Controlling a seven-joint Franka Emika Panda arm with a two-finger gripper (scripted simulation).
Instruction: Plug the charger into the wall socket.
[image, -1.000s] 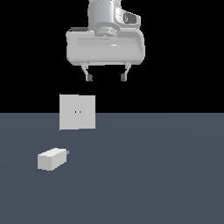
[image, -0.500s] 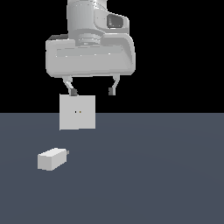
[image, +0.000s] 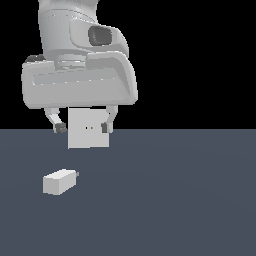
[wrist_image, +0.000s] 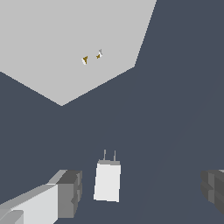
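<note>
Charger (image: 59, 181) is lying ungrasped on the floor, apart from the wall socket (image: 88, 136); your gripper (image: 82, 126) is hovering wide and empty, so grasping and insertion are awaiting you.

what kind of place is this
Likely a bare simulated test scene, not a real room: a flat grey floor under black emptiness, holding only a charger, an upright wall socket and an open gripper.

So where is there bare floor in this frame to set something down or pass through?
The floor on the exterior view's right of the wall socket is bare, as is the front strip below the charger. It is tight on the exterior view's left, where the open gripper hangs above the charger with the socket behind.
</note>
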